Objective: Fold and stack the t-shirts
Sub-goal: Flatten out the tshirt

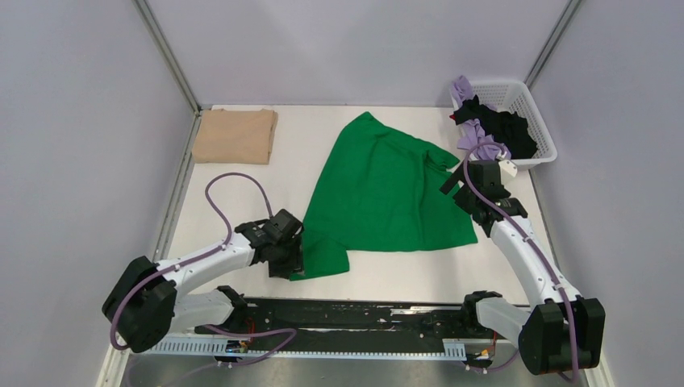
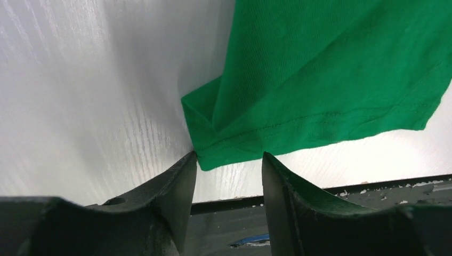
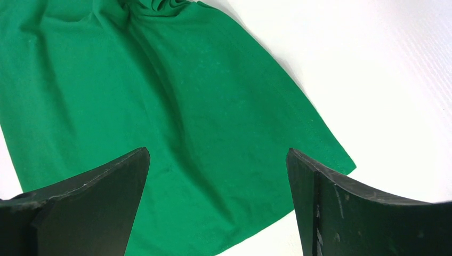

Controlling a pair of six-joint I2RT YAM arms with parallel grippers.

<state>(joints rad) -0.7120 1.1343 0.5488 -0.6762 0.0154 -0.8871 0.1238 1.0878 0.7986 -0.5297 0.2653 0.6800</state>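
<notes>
A bright green t-shirt (image 1: 379,189) lies spread and creased on the white table. My left gripper (image 1: 294,262) is open at its front left corner. In the left wrist view the hemmed corner (image 2: 218,154) lies between the open fingertips of the left gripper (image 2: 229,156), touching the left one. My right gripper (image 1: 461,197) is open over the shirt's right edge. In the right wrist view the right gripper (image 3: 217,151) spreads wide above the green cloth (image 3: 176,106). A tan t-shirt (image 1: 235,135) lies folded at the back left. Lilac (image 1: 462,90) and black (image 1: 504,129) t-shirts are heaped in the basket.
A white lattice basket (image 1: 539,113) stands at the back right, close behind the right arm. Grey walls close in the table on three sides. A black rail (image 1: 363,314) runs along the near edge, just below the left gripper.
</notes>
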